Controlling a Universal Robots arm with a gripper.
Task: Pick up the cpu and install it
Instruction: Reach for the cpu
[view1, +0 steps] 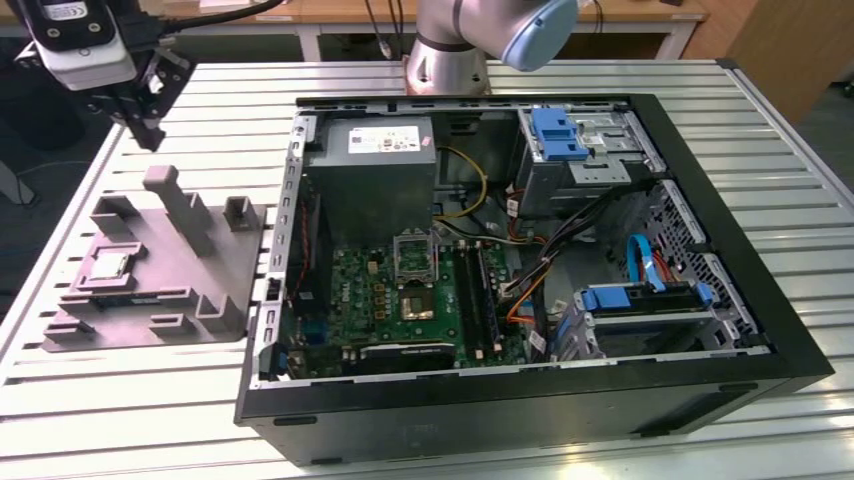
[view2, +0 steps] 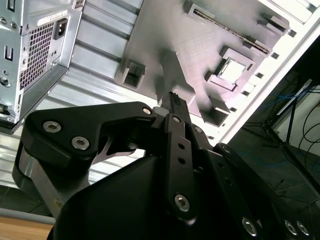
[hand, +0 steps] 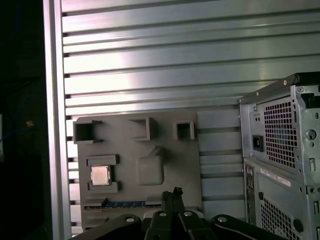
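The cpu (view1: 107, 265) is seated in a recess of the grey tray (view1: 200, 282) on the counter (view1: 134, 400), at nine o'clock from the open computer case (view1: 534, 405) in the exterior view, presumably kept square for pickup. The gripper (view1: 144, 135) is held above the tray's twelve o'clock edge, with its fingers (view2: 176, 130) drawn narrow and nothing held.

Exterior view's evenly lit, just soft shadows by the tray (view1: 160, 290). In the first wrist view the table (hand: 150, 50) slats throw glare. The gripper (view2: 173, 99) reads nearly black in the second wrist view.
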